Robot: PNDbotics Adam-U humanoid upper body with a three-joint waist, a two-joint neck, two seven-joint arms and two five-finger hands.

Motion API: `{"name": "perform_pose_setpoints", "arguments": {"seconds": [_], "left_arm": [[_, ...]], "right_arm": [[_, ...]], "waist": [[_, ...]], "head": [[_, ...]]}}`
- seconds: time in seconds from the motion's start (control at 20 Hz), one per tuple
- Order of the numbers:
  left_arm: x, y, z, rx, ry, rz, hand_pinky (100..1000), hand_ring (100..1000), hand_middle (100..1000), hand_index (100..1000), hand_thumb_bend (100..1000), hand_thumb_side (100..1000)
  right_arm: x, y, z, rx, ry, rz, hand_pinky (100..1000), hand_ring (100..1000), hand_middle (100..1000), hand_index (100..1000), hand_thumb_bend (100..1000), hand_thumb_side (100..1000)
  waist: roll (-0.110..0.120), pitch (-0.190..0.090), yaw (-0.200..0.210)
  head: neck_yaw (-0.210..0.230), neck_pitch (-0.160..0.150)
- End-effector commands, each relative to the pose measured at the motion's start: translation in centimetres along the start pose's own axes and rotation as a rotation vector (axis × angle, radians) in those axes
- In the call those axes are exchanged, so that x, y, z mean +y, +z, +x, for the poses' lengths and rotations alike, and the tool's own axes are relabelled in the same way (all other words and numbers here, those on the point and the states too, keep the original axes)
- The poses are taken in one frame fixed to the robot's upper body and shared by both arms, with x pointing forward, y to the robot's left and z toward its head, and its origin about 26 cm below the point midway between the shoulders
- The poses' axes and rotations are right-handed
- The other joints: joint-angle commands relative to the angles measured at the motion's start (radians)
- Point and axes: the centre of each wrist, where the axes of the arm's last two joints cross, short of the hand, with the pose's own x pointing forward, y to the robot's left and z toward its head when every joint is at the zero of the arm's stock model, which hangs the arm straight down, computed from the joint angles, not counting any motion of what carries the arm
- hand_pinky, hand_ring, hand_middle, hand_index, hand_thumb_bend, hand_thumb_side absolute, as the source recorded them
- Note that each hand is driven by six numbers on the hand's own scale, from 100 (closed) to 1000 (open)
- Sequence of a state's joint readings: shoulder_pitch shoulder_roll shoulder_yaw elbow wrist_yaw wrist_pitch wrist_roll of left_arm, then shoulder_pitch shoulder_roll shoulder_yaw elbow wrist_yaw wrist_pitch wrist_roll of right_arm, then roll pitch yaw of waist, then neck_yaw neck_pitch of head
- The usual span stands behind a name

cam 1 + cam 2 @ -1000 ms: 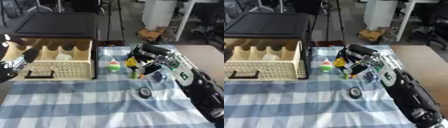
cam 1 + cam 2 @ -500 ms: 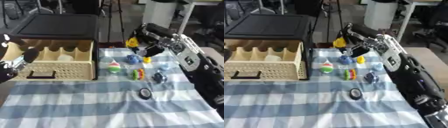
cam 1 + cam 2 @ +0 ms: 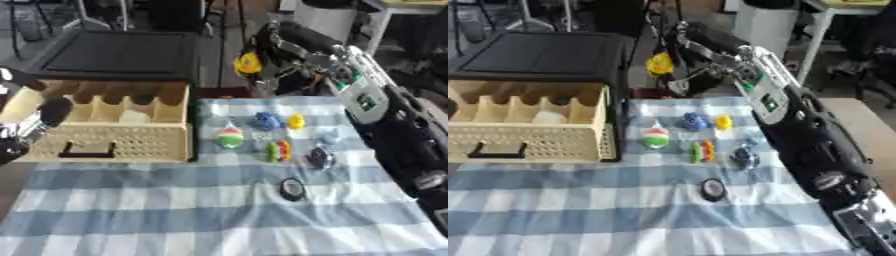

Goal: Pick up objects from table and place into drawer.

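Drawer of pale woven plastic stands pulled out at the left of the tabletop, its open compartments facing up, one holding a small white thing. Above and to its right, the right hand hangs in the air with its fingers curled round a yellow toy, well clear of the checked cloth. The carry step looks to be in hand: the toy is lifted but not yet over the drawer. The next move calls for swinging it leftward over a free compartment, lowering it and letting go.

Left hand shows at the left edge by the drawer's front; whether its fingers are spread or curled I cannot tell.

On the blue-and-white cloth lie more toys: a red, white and green one, a blue one, a small yellow one, a striped one, two bluish ones and a dark round disc. Behind the drawer sits a black case; beyond it the room is cluttered with stands and furniture.
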State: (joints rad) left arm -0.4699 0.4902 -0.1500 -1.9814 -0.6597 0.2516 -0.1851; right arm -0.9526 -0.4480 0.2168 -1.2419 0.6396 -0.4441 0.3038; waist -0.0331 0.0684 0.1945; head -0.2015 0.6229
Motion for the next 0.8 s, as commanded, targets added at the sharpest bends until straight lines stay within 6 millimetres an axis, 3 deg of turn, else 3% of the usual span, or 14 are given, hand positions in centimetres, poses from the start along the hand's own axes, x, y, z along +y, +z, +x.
{"name": "perform_pose_setpoints", "arguments": {"seconds": [0.05, 0.8], "left_arm": [[1.2, -0.4, 0.6, -0.035, 0.0, 0.047, 100, 100, 100, 677, 705, 1000], [1.9, -1.5, 1.9, -0.108, 0.045, 0.12, 100, 100, 100, 679, 726, 1000]], "right_arm": [[-0.9, -1.2, 0.4, -0.026, 0.023, -0.004, 100, 247, 350, 504, 100, 100], [1.8, -6.2, 3.1, -0.118, -0.023, 0.011, 109, 254, 362, 522, 100, 100]], "waist": [[0.008, -0.014, 0.012], [0.022, -0.004, 0.092]], "head": [[-0.016, -0.003], [-0.073, -0.025]]}}
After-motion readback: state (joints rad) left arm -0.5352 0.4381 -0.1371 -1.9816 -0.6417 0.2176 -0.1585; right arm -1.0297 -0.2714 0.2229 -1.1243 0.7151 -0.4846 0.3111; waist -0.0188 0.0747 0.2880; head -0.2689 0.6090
